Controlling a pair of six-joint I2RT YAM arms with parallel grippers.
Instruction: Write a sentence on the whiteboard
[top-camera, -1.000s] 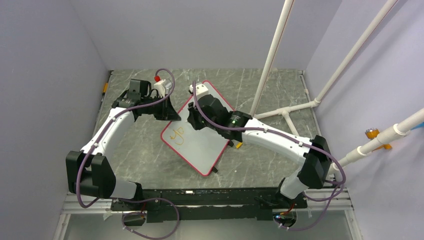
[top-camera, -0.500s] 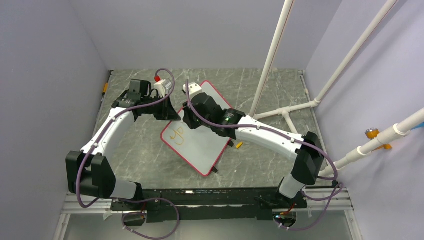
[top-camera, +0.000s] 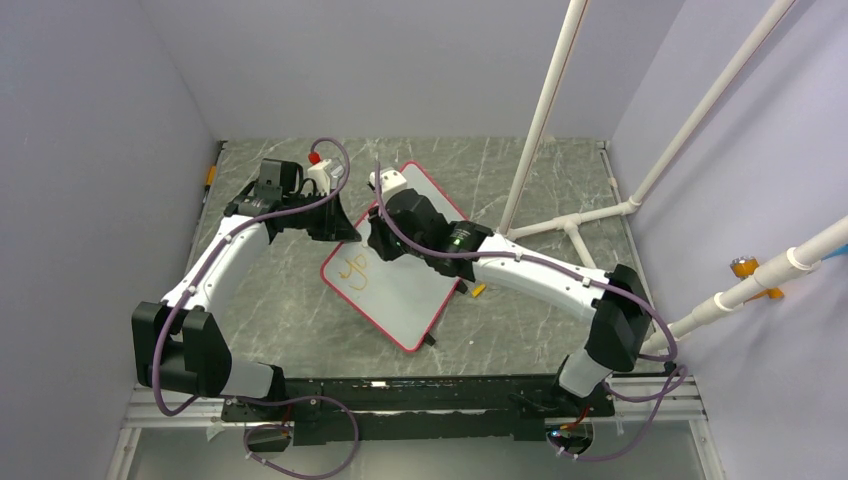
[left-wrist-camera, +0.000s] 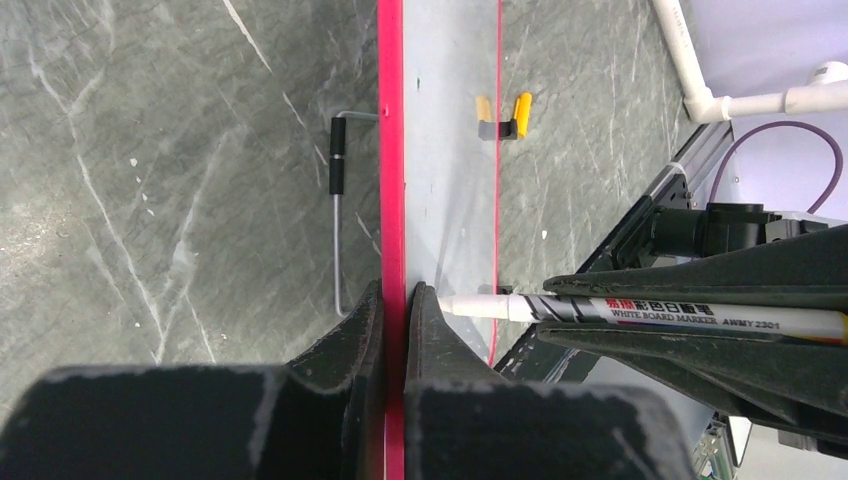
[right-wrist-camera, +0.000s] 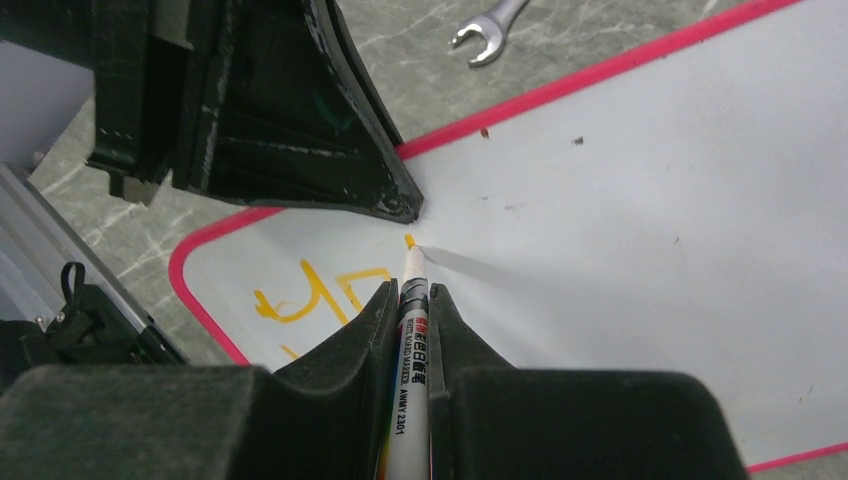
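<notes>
You are looking down on a grey marbled table (top-camera: 300, 310), where the whiteboard (top-camera: 405, 300) is propped at a tilt, turned diagonally between your two arms. Your left gripper (left-wrist-camera: 395, 295) is pinching the board's red-pink frame on its left side, jaws drawn narrow with one finger on each face of the rim.

Your right gripper (right-wrist-camera: 412, 292) is clamping a white marker (right-wrist-camera: 413, 262). The barrel is running up between the fingers and the orange tip is pointing away from the wrist. That tip is meeting its own shadow on the white surface, just beside the left gripper's black fingertip.

The sentence (right-wrist-camera: 315, 295) is showing as only a few orange strokes near the board's rounded corner, just left of the marker tip and too few to read as words.

A small spanner (right-wrist-camera: 490, 28) is lying on the table past the board's edge. A yellow clip (left-wrist-camera: 505, 112) is sitting just beside the opposite edge. White pipes (top-camera: 545, 110) are standing on your right.
</notes>
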